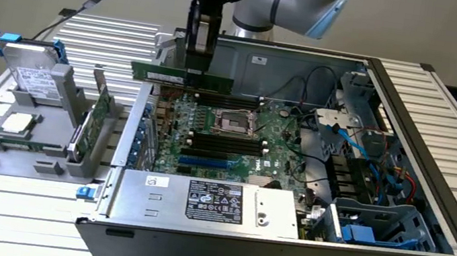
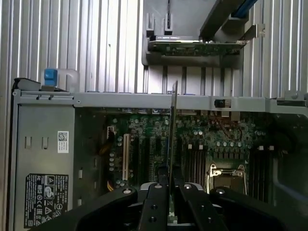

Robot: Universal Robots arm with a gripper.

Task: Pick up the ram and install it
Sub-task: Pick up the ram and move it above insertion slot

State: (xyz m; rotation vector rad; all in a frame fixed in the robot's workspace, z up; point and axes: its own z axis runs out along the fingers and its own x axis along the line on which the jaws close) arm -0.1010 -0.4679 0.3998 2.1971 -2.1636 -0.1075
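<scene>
The ram (image 1: 183, 78) is a long flat green stick with a white label, held level in the air over the far left part of the open computer case. My gripper (image 1: 198, 55) is shut on its top edge, fingers pointing down. In the wrist view the ram (image 2: 172, 130) shows edge-on as a thin vertical strip between the black fingers (image 2: 153, 207), above the motherboard (image 2: 192, 139). The black memory slots (image 1: 224, 142) lie below and nearer the camera, beside the silver processor socket (image 1: 236, 122).
A grey holder (image 1: 37, 133) on the exterior view's left carries a hard drive (image 1: 32, 75), a silver processor chip (image 1: 15, 123) and an upright green card (image 1: 99, 115). The case holds a power supply (image 1: 208, 203), blue and black cables (image 1: 370, 156) and drive cages (image 1: 377, 225).
</scene>
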